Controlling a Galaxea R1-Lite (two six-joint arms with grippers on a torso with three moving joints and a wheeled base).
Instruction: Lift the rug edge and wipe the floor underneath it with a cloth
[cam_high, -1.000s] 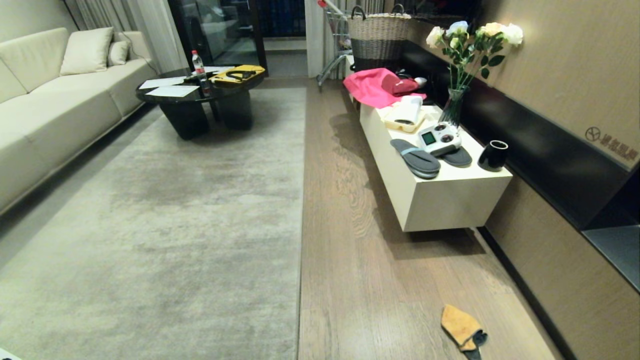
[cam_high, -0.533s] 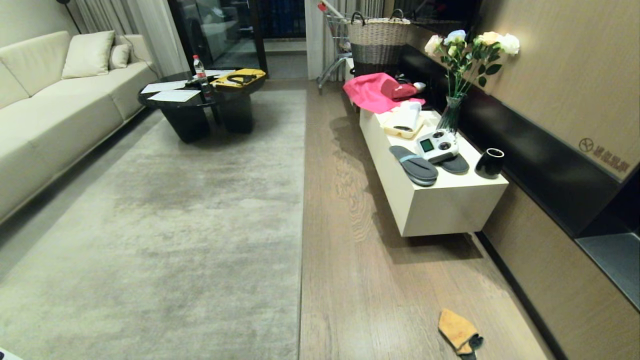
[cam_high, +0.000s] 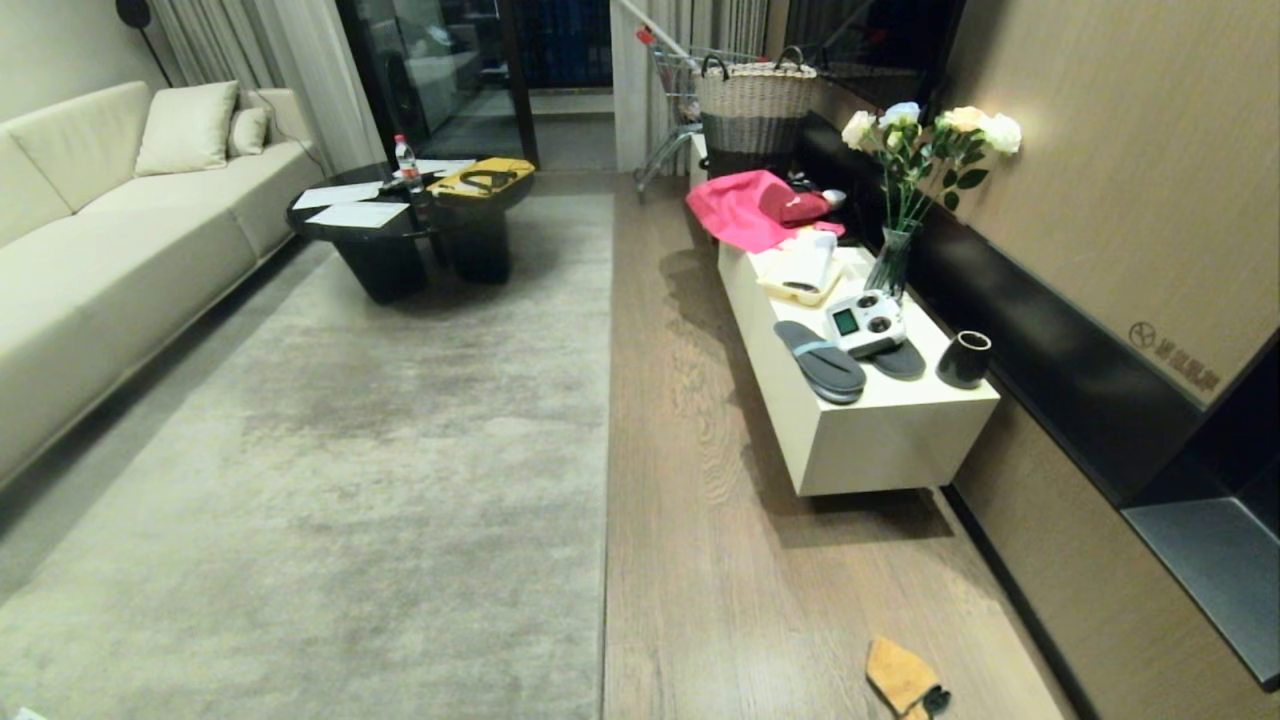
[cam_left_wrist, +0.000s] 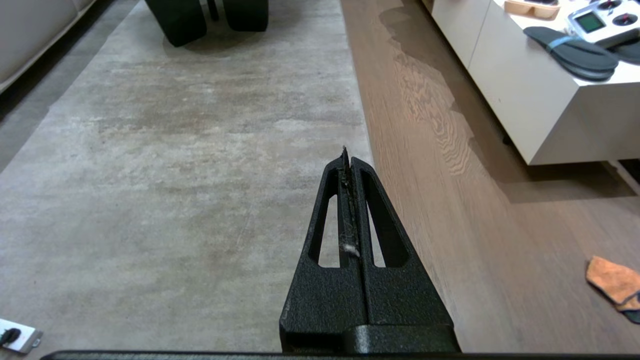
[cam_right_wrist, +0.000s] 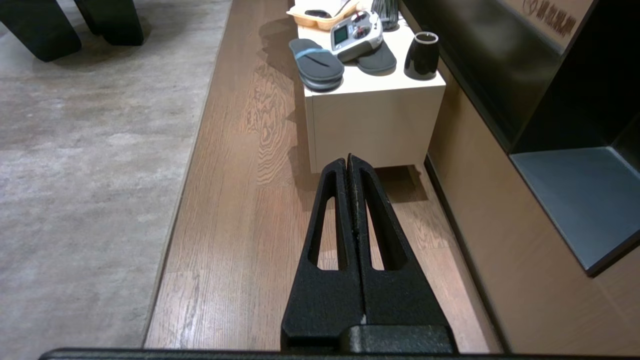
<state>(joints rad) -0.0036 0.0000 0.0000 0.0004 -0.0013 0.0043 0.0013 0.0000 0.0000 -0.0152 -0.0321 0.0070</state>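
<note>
The rug edge (cam_high: 607, 430) runs straight down the middle of the head view, lying flat where the large grey-beige rug meets the floor (cam_high: 700, 560) of wood-grain planks. The orange cloth (cam_high: 900, 676) lies on the floor near the bottom right of the head view and shows also as the cloth (cam_left_wrist: 614, 280) in the left wrist view. Neither arm appears in the head view. My left gripper (cam_left_wrist: 347, 154) is shut and empty, held high over the rug edge (cam_left_wrist: 370, 165). My right gripper (cam_right_wrist: 347, 160) is shut and empty above the floor (cam_right_wrist: 235, 200).
A low white cabinet (cam_high: 880, 440) along the right wall carries slippers, a remote controller, a black cup, a vase of flowers and pink fabric. A black coffee table (cam_high: 410, 230) stands on the rug's far end. A cream sofa (cam_high: 110, 250) lines the left. A woven basket (cam_high: 755, 100) stands at the back.
The whole head view has shifted: the room's things sit lower in the picture and the cloth lies closer to the bottom edge, so the camera has moved. Nothing in the room has moved.
</note>
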